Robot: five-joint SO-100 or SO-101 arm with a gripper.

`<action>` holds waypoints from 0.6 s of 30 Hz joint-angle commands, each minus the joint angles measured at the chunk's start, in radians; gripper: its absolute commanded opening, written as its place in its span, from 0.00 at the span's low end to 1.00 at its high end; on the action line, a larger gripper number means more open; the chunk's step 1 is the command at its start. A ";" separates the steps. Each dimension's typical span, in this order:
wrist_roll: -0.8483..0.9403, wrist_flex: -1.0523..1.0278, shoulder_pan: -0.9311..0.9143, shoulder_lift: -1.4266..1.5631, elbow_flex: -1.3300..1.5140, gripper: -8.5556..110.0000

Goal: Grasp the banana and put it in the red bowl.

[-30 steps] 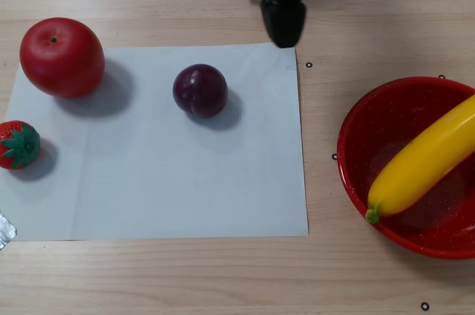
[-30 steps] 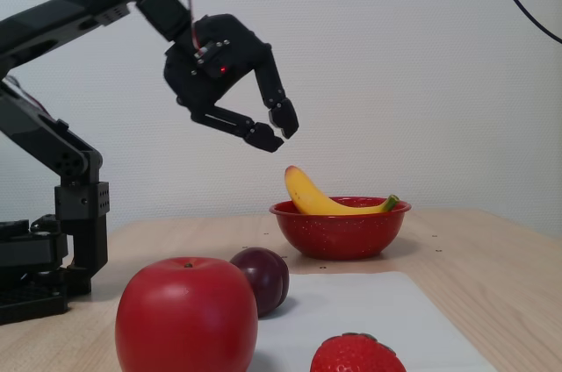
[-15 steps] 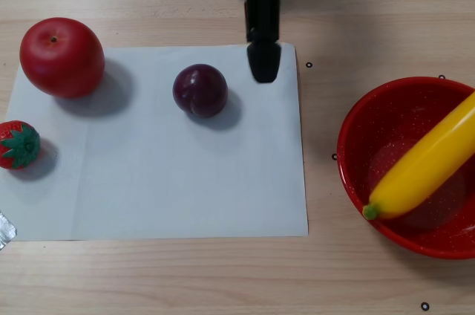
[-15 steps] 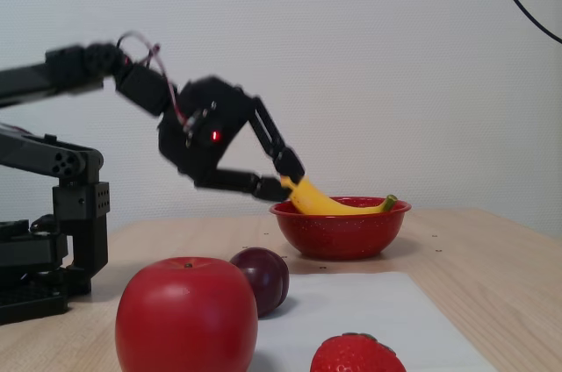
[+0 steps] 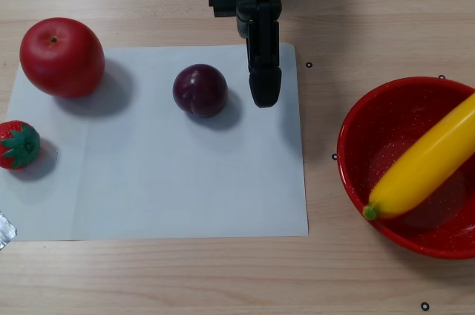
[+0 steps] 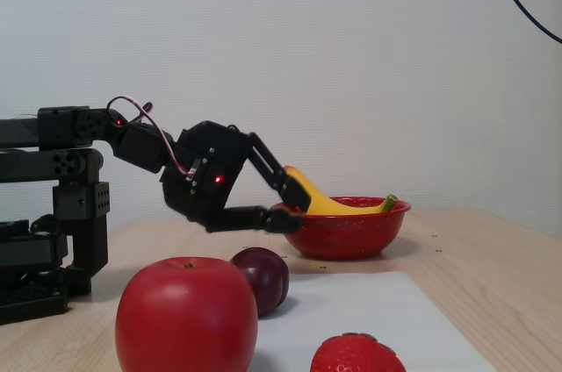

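Yellow banana [image 5: 427,163] sits propped in the red bowl [image 5: 356,148] by the table's right edge, job looks done, and the empty open pincer [image 6: 293,211] has dropped low, pulling back over the paper [image 5: 185,181].

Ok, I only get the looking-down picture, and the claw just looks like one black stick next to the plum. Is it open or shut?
Observer: Open. The fixed view shows the gripper from the side, with its two fingers spread apart and nothing between them.
Operator: Is it touching down?
Observer: No. It hangs in the air over the paper, higher than the top of the plum.
Operator: My picture cuts off the banana. Is it really in the bowl?
Observer: Yes. The banana lies across the red bowl, and both its ends poke up above the rim.
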State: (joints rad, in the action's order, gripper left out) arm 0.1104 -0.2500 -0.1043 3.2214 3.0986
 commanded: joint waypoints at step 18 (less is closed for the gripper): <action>-0.012 -0.609 -0.002 0.057 0.006 0.07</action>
State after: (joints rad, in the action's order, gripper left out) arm 0.1089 -0.8145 -0.1135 3.2858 3.0986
